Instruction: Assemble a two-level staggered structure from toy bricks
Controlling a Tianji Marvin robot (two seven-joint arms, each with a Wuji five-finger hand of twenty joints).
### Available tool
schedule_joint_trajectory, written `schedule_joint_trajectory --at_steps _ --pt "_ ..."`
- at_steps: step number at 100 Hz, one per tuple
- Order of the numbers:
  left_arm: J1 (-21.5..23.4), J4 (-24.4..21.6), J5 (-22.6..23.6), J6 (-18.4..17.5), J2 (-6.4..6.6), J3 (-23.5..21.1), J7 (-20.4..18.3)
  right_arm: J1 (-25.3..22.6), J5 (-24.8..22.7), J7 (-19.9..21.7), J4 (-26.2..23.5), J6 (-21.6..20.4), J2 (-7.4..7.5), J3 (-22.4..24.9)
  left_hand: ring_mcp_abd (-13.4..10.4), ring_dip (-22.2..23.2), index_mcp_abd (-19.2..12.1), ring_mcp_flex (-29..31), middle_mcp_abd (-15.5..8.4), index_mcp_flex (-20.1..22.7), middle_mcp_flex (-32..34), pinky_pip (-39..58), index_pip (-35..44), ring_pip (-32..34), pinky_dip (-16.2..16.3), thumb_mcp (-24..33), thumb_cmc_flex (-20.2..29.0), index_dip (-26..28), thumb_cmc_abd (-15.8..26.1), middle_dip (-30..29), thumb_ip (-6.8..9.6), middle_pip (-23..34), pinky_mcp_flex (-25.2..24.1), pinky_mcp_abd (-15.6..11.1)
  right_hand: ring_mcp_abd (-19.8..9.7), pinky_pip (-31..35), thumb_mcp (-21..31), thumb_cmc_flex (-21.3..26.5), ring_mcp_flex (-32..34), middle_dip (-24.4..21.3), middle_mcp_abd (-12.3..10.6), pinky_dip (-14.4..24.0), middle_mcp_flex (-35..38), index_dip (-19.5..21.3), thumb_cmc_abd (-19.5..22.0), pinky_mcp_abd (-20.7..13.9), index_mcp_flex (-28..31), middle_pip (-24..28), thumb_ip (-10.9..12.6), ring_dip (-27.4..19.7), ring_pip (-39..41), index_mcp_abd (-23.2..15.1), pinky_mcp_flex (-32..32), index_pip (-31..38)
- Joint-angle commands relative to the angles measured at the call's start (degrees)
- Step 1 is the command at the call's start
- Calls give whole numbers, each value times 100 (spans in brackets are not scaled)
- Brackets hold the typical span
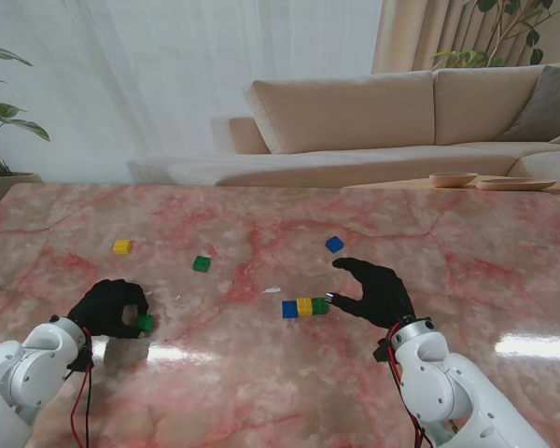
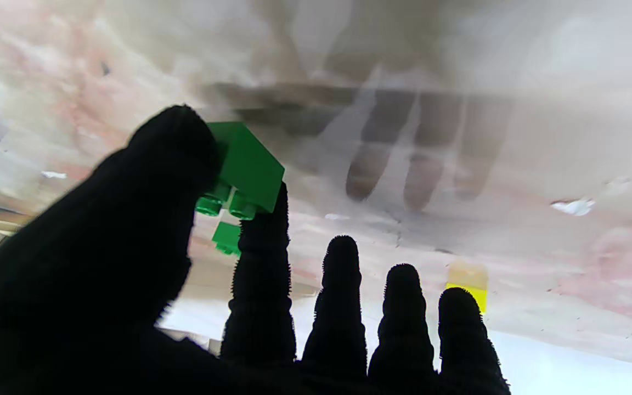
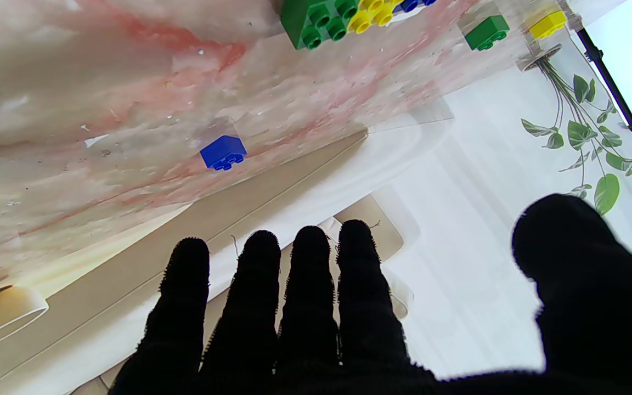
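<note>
- The left hand [image 1: 109, 308] pinched a green brick [image 2: 246, 167] between thumb and forefinger, the other fingers [image 2: 339, 307] straight; it sat well left of the row [image 1: 304, 306].
- The row lay flat on the table [image 1: 467, 243]: blue, yellow, green, touching.
- The right hand [image 1: 377, 290] was just right of the row, fingers spread, holding nothing.
- A loose blue brick [image 1: 334, 245] lay beyond the row; another green one [image 1: 201, 264] and a yellow one [image 1: 121, 246] lay farther left.

Both hands, left hand [image 1: 110, 306] and right hand [image 1: 378, 291], wear fuzzy black gloves. Arms [image 1: 453, 392] are glossy white, rounded shells; red and black cables [image 1: 79, 406] trail from the wrists.
</note>
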Motion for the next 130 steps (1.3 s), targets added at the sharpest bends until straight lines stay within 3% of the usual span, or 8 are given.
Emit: schedule_joint_trajectory --at_steps 1,17,36,69,130 --pt "4 -172 -36 37 -54 77 69 -61 14 56 -8 43 -13 14 -27 -58 -482 41 -105 491 96 113 221 93 -54 421 358 51 362 -29 46 101 2 -54 27 0 121 18 -91 27 -11 -103 47 -85 -76 8 28 7 91 -47 -34 -51 -29 60" --pt "-135 -353 -100 128 -89 372 164 -72 26 55 -10 39 -14 24 -16 -72 -435 -4 -96 409 97 100 150 68 -87 361 300 17 429 -44 43 73 -10 -73 23 1 124 21 -60 26 6 -108 37 -86 -80 -4 27 6 89 -45 -24 -45 -10 64" --pt "-478 -302 -319 517 -177 998 476 -97 51 41 -7 34 -20 45 -10 -82 -347 -77 -55 344 73 6 96 48 -143 282 302 15 440 -45 58 64 -49 -93 24 -2 120 17 -58 24 2 -113 31 -87 -81 10 33 6 88 -45 -26 -45 -10 70" --pt "-1102 194 -712 527 -296 2078 904 -107 96 49 -8 40 -24 72 49 -61 -297 -113 -82 322 -52 -24 74 69 -99 197 272 52 413 -62 59 -12 -45 -96 25 0 124 25 -62 23 4 -114 35 -91 -84 6 29 7 87 -45 -29 -45 -21 71" --pt "-2039 1153 -1111 610 -549 3590 1556 -195 128 78 -32 23 -23 169 42 -48 -172 -170 -50 -8 -198 -122 74 50 -45 170 212 232 443 -30 86 -20 -80 -99 25 0 142 39 -66 21 2 -118 24 -96 -80 -1 29 6 84 -45 -28 -41 -18 77"
